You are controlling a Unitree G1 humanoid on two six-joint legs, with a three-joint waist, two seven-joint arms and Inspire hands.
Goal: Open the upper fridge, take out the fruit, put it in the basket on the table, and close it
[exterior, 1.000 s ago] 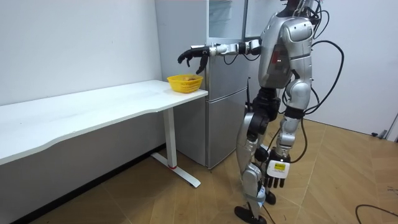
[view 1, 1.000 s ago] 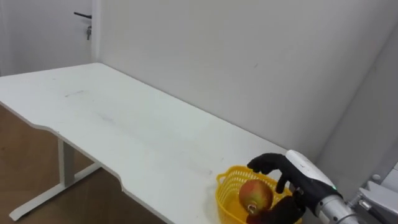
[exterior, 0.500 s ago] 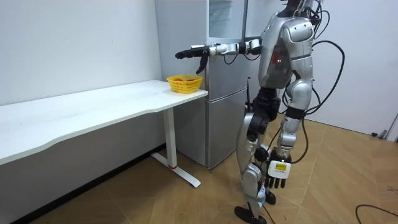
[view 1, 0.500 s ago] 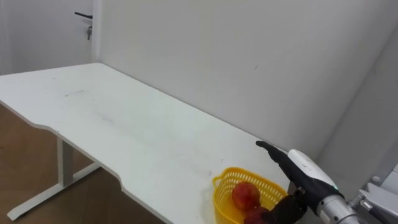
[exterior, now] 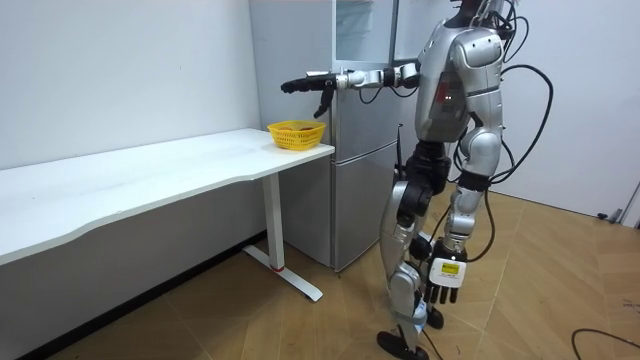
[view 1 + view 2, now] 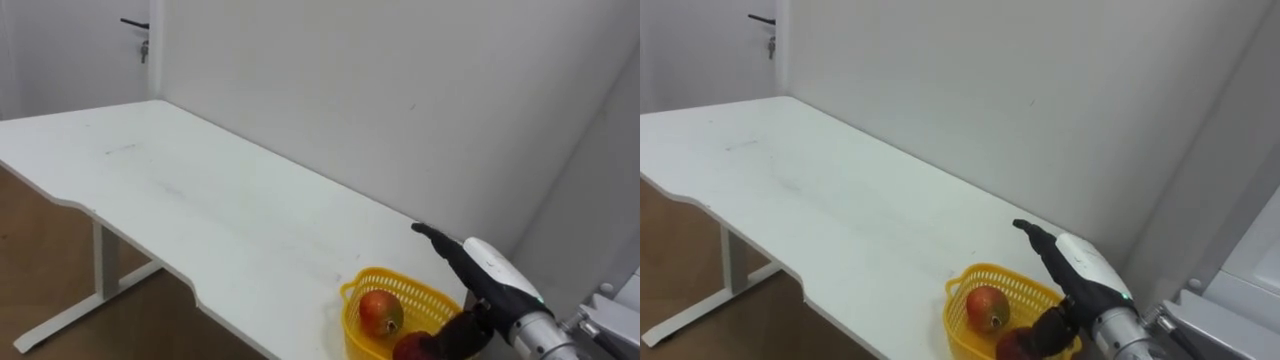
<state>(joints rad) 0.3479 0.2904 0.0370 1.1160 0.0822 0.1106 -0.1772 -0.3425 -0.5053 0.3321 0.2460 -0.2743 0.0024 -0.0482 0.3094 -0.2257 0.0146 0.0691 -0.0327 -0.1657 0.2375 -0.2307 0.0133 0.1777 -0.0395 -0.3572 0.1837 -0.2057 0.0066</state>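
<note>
**Right hand open above the basket; fruit lying in it, down and to the left of the palm.**
You are holding the right hand [image 6: 482, 272] flat, with the fingers straight and gripping nothing, just over the right rim of the yellow basket [image 6: 354, 326]. The fruit [image 6: 380, 312] is sitting inside the basket, roundish with no real long axis, apart from the hand. A darker red fruit [image 6: 410, 346] is lying just beside it, partly behind your thumb. The left hand [image 5: 438, 292] is hanging by the thigh, well apart, so the right is the nearer one. The basket is sitting near the front edge of the white table [image 6: 200, 215], at the end next to the fridge [image 5: 360, 150]. You are getting open room above and to the left. The wall is close behind the fingertips, so pulling back towards the fridge looks like the safer way out.
</note>
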